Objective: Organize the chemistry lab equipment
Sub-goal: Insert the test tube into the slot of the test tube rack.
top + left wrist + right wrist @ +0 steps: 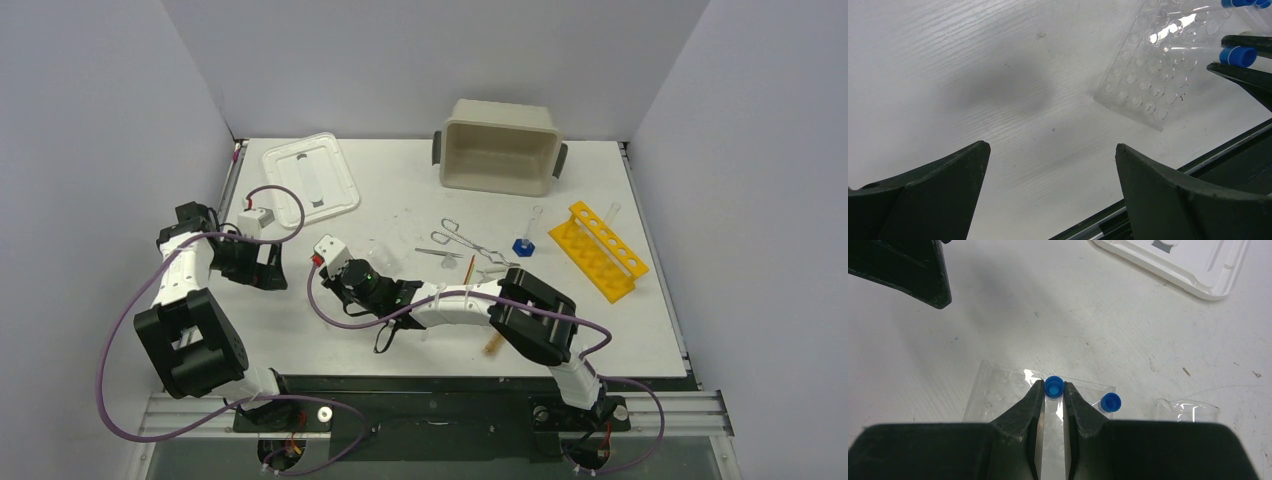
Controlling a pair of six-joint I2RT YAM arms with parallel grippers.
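Note:
My right gripper [1054, 390] is shut on a blue-capped clear tube [1054, 386], held over a clear plastic well rack [998, 387] lying on the table. A second blue-capped tube [1110, 402] stands just to its right, and a small glass beaker [1189, 410] lies farther right. From the left wrist view the same rack [1143, 70] and the held tube [1238, 55] show at upper right. My left gripper [1050, 147] hangs open over bare table, left of the rack. In the top view the left gripper [272, 268] and right gripper [338, 283] sit close together.
Metal forceps [465, 240], a clear measuring cylinder on a blue base [525, 238] and a yellow tube rack [597, 248] lie mid-right. The beige tub [500, 148] stands at the back with its white lid [310, 178] at back left. The table's front edge [1198, 165] runs near my left gripper.

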